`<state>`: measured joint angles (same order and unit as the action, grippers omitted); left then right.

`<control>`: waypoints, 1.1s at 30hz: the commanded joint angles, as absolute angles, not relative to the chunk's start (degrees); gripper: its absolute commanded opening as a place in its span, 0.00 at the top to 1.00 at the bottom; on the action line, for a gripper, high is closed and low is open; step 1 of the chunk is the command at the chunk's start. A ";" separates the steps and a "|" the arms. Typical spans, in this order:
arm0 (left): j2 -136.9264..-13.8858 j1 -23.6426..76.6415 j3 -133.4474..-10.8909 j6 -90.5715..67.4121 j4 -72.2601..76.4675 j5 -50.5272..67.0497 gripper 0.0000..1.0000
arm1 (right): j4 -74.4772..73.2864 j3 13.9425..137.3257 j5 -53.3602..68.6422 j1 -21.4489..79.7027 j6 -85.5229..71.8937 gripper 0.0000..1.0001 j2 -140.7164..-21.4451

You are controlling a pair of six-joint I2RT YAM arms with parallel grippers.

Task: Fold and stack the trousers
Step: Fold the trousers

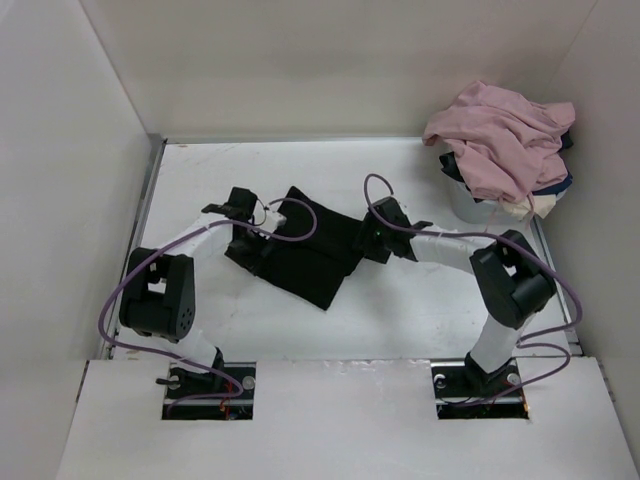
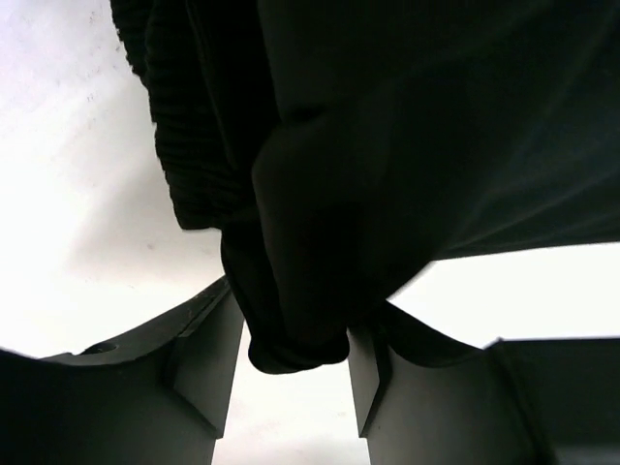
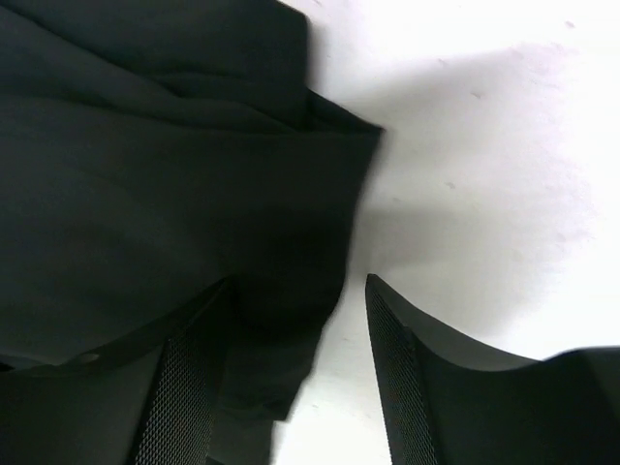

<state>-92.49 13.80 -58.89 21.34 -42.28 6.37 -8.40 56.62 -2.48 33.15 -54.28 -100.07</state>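
The black trousers (image 1: 312, 258) lie folded into a compact slanted bundle on the white table (image 1: 420, 300), between my two grippers. My left gripper (image 1: 262, 246) is at the bundle's left edge. In the left wrist view it (image 2: 295, 329) is part open around a thick rolled bunch of the trousers (image 2: 387, 145), which fills the gap between the fingers. My right gripper (image 1: 374, 240) is at the bundle's right edge. In the right wrist view it (image 3: 298, 286) is open, and the edge of the trousers (image 3: 145, 145) lies against its left finger (image 3: 184, 387) without being clamped.
A dusty-pink garment (image 1: 500, 135) is heaped over a pale container (image 1: 466, 204) at the back right, with navy and cream cloth (image 1: 548, 196) under it. White walls close in the table on the left, back and right.
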 commanded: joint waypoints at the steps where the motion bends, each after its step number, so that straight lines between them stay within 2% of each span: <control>1: -91.85 14.45 -56.78 23.38 -34.11 3.95 0.58 | -4.67 60.02 -1.76 32.30 -56.07 0.43 -103.09; 3: -91.06 14.89 -55.64 24.08 -32.79 3.96 0.57 | -2.56 60.64 -0.18 32.04 -56.95 0.58 -104.67; 5: -90.44 14.90 -54.32 25.04 -31.82 4.22 0.59 | -0.54 60.64 0.52 31.16 -58.27 0.81 -105.81; 6: -90.35 14.90 -53.79 25.40 -31.47 4.31 0.61 | 0.17 60.64 0.53 30.29 -58.97 0.88 -106.17; 8: -90.18 15.24 -53.26 25.58 -31.46 4.66 0.65 | 1.14 60.64 0.09 28.44 -59.68 0.96 -106.52; 10: -90.09 15.95 -53.17 25.14 -31.99 5.79 0.65 | 1.93 61.43 -0.18 26.24 -59.24 0.96 -106.79; 12: -89.30 17.00 -53.35 24.18 -32.60 7.99 0.63 | 2.37 63.97 0.61 24.48 -56.36 0.93 -107.57; 16: -87.89 18.41 -55.36 21.28 -33.22 12.03 0.53 | 2.55 73.97 7.18 23.25 -48.44 0.77 -111.96; 21: -86.67 15.26 -60.98 19.86 -39.79 20.98 0.48 | 1.32 79.81 11.51 21.84 -44.74 0.44 -113.21; 24: -84.64 10.26 -66.25 20.30 -45.77 30.38 0.46 | 1.14 76.39 11.25 21.40 -41.67 0.38 -108.13; 29: -86.30 1.72 -76.97 21.44 -52.37 49.27 0.41 | -2.89 68.13 7.92 22.01 -38.68 0.36 -98.19; 33: -90.43 0.04 -81.65 23.11 -54.23 54.58 0.40 | -5.97 63.29 5.72 25.78 -37.97 0.36 -94.05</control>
